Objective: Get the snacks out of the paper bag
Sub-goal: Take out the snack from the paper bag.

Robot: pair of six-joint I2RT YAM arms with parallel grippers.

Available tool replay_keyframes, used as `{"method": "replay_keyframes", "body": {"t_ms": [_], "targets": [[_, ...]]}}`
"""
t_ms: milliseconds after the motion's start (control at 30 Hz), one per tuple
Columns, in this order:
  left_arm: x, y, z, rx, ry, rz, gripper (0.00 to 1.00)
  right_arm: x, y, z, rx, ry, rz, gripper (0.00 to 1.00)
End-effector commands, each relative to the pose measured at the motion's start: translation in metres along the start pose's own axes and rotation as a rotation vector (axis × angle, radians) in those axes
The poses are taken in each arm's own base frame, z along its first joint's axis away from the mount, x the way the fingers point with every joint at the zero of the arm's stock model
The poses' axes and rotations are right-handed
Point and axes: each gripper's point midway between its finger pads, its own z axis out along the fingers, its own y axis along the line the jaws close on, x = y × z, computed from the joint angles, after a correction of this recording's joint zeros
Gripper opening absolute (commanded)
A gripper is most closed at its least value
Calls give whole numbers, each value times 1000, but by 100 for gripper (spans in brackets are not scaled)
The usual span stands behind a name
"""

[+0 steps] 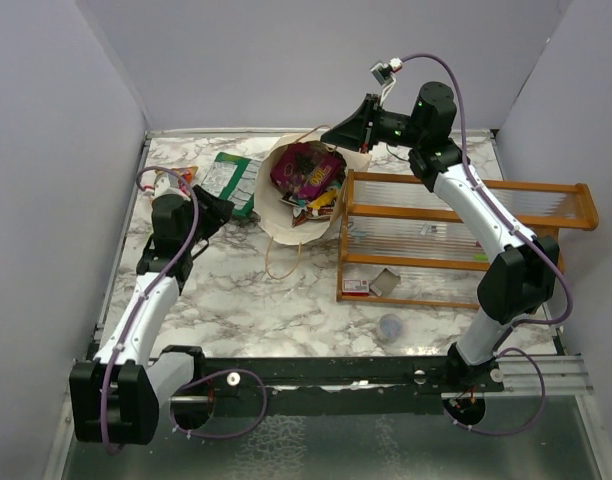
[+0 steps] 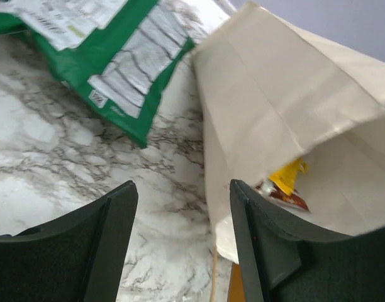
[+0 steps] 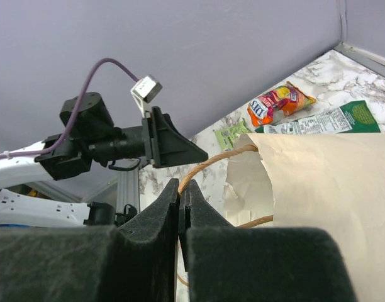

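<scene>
The paper bag (image 1: 286,228) lies tilted with its mouth open to the top view. A purple-magenta packet (image 1: 304,168) and several other snacks (image 1: 318,203) show inside. My right gripper (image 1: 333,135) is above the bag's far rim; in the right wrist view it (image 3: 180,185) is shut on the bag's string handle (image 3: 208,163), with the bag (image 3: 324,189) beside it. My left gripper (image 1: 226,210) is open and empty just left of the bag (image 2: 287,94); its fingers (image 2: 111,239) straddle bare marble. A yellow-red packet (image 2: 284,185) shows in the bag's mouth.
A green-and-white packet (image 1: 229,180) lies left of the bag, and shows in the left wrist view (image 2: 111,63). A red-orange packet (image 3: 277,104) and a small green packet (image 3: 232,134) lie further off. An orange wooden rack (image 1: 456,240), a red-and-white card (image 1: 356,286) and a grey cap (image 1: 390,325) are on the right.
</scene>
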Motion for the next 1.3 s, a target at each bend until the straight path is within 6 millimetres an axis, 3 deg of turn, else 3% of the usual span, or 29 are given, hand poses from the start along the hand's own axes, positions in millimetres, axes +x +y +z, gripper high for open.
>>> {"method": "replay_keyframes", "body": {"t_ms": [0,133,267,400,533,700,900,1267], "targets": [[-7,-64,-33,273,15,190,63,-11,12,-1,-26,-18,-39,1],[-7,-108,-53,438,-26,327,64,-10,12,-1,-26,-18,-37,1],[30,-149,-59,560,1,523,63,-9,11,-2,-21,-19,-35,1],[73,-171,-47,571,65,682,62,-10,12,-2,-23,-21,-36,1],[101,-177,-20,533,73,831,59,-11,13,-2,-22,-25,-37,1],[112,-173,26,430,82,882,47,-11,14,-2,-27,-24,-29,1],[134,-183,49,473,130,869,48,-12,16,-4,-22,-26,-38,1],[152,-161,81,400,144,894,57,-10,15,-3,-25,-23,-32,1]]}}
